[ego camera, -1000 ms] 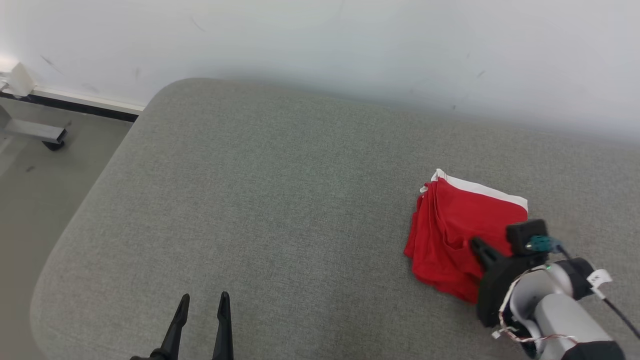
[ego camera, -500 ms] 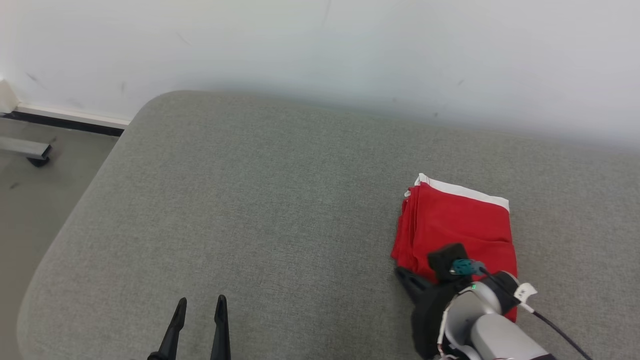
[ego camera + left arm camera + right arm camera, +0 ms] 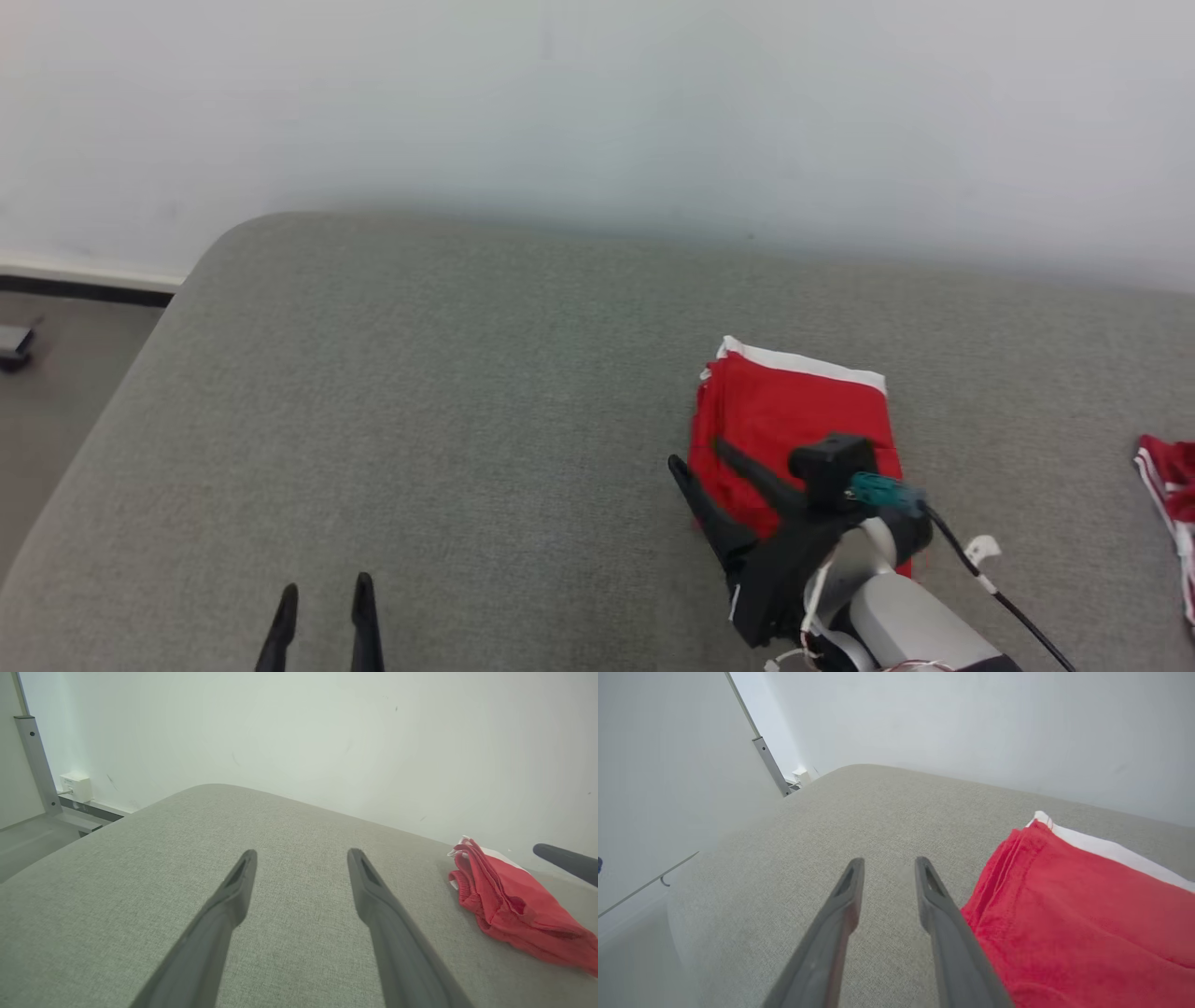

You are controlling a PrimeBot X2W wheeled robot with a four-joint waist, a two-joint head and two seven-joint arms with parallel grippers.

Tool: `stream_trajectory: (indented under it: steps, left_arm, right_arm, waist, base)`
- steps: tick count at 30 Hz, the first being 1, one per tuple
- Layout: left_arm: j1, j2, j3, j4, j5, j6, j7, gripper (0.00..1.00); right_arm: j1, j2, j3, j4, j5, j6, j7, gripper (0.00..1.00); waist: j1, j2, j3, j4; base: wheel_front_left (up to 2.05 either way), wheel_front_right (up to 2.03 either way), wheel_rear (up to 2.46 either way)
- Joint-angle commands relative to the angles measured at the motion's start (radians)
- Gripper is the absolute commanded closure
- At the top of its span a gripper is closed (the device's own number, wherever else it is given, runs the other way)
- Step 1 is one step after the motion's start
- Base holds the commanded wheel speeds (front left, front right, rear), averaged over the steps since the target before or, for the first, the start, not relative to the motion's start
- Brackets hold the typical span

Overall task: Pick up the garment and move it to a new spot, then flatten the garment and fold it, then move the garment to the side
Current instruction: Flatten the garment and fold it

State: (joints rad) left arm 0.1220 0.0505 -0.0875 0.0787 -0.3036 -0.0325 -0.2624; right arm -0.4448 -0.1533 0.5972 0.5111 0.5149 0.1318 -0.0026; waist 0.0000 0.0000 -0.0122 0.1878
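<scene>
Grey cushion (image 3: 420, 392) across the scene, pale wall (image 3: 597, 112) behind its far edge, strip of floor (image 3: 56, 401) off the left end. Folded garment (image 3: 794, 411) lying flat on the cushion, right of middle and toward the far side: red, stacked in several layers, white band along the far edge, layered edges facing left.

At the garment's near-left corner, the right gripper (image 3: 695, 454), pointing far and left, low over the cushion. Fingers parted with a clear gap, bare cushion seen through it in the right wrist view; nothing held. In the head view, one finger over the garment, the other just left of it over the cushion. In the right wrist view, the right-hand finger alongside the garment's left edge; touching or just clear, cannot tell. Black cable (image 3: 990, 583) trailing from the wrist toward the near right.

At the near edge, left of middle, the left gripper (image 3: 325, 586), well apart from the garment. Fingers spread wide, empty, pointing far over bare cushion. In the left wrist view, garment off to the right, with the tip of a dark finger of the right gripper beyond it at the right edge.

Also on the cushion, at the right edge of the head view, a striped cloth (image 3: 1167, 476), red with white stripes, apart from the garment. Grey metal post (image 3: 35, 760) standing by the wall past the cushion's left end.
</scene>
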Motion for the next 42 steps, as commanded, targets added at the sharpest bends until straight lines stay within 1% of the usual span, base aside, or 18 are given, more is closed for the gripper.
stream_trajectory:
  steps: [1,7,12,14,18,23,26,31,34,42]
  left_arm:
    - [0.015,0.000,0.018,-0.010,0.000,0.004,-0.002,0.00]
    - [0.033,-0.001,0.069,-0.029,0.007,0.009,-0.002,0.00]
    - [0.042,0.000,0.109,-0.042,0.013,0.011,-0.003,0.00]
    - [0.041,-0.001,0.120,-0.039,0.021,0.005,-0.002,0.00]
    - [0.029,-0.001,0.144,-0.025,0.039,-0.010,-0.002,0.00]
    - [0.012,0.000,0.169,0.006,0.063,-0.027,-0.002,0.00]
    - [-0.002,-0.001,0.180,0.022,0.065,-0.034,-0.002,0.00]
    - [-0.026,0.000,0.191,0.074,0.105,-0.062,-0.002,0.00]
    - [-0.035,0.000,0.204,0.104,0.107,-0.072,-0.002,0.00]
    - [-0.042,0.000,0.219,0.168,0.103,-0.085,-0.002,0.00]
  right_arm:
    - [0.026,-0.012,-0.022,-0.014,0.001,-0.003,-0.021,0.00]
    - [0.100,-0.028,-0.130,-0.078,-0.037,-0.003,-0.077,0.00]
    - [0.195,-0.015,-0.277,-0.152,-0.071,-0.003,-0.133,0.00]
    - [0.235,-0.011,-0.327,-0.182,-0.091,-0.003,-0.150,0.00]
    - [0.297,-0.018,-0.395,-0.223,-0.144,-0.003,-0.168,0.00]
    - [0.344,-0.023,-0.464,-0.230,-0.206,-0.003,-0.192,0.00]
    - [0.350,-0.025,-0.482,-0.225,-0.231,-0.003,-0.199,0.00]
    - [0.354,-0.029,-0.503,-0.196,-0.273,-0.003,-0.212,0.00]
    - [0.353,-0.034,-0.515,-0.168,-0.290,-0.003,-0.220,0.00]
    - [0.353,-0.018,-0.520,-0.106,-0.314,-0.003,-0.240,0.00]
  waist:
    - [0.0000,0.0000,-0.026,-0.046]
    - [0.0000,0.0000,-0.046,-0.115]
    - [0.0000,0.0000,-0.052,-0.167]
    - [0.0000,0.0000,-0.051,-0.184]
    - [0.0000,0.0000,-0.047,-0.213]
    - [0.0000,0.0000,-0.048,-0.243]
    - [0.0000,0.0000,-0.049,-0.253]
    - [0.0000,0.0000,-0.055,-0.273]
    - [0.0000,0.0000,-0.059,-0.279]
    - [0.0000,0.0000,-0.070,-0.284]
  base:
    - [0.00,0.00,0.00]
    - [0.00,0.00,0.00]
    - [0.00,0.00,0.00]
    - [0.00,0.00,0.00]
    - [0.00,0.00,0.00]
    - [0.00,0.00,0.00]
    - [0.00,0.00,0.00]
    - [0.00,0.00,0.00]
    - [0.00,0.00,0.00]
    - [0.00,0.00,0.00]
